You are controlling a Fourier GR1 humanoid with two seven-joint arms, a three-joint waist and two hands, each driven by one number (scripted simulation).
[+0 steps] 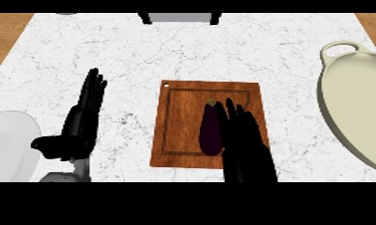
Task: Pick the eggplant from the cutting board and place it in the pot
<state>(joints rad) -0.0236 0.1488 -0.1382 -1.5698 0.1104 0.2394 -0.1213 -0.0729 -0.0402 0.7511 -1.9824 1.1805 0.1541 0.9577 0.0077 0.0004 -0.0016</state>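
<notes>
Eggplant (211, 129) lies lengthwise on the right half of the wooden cutting board (180, 119), stem end pointing away from the robot, dark purple body inside the board's groove. Board sits mid-tabletop (132, 55), white marble.

Right hand (246, 144) comes in from the lower edge, over the board's right side. Fingers straight and extended, lying alongside the eggplant's right flank, tips level with its stem. Nothing gripped; contact with the eggplant cannot be judged, the two dark shapes run together.

Left hand (81, 119) rests well to the left of the board, fingers straight and pointing away, holding nothing.

Pot (352, 99), cream-coloured with a loop handle at its far end, stands at the right edge, apart from the board. White round object (13, 144) partly in view at the left edge.
</notes>
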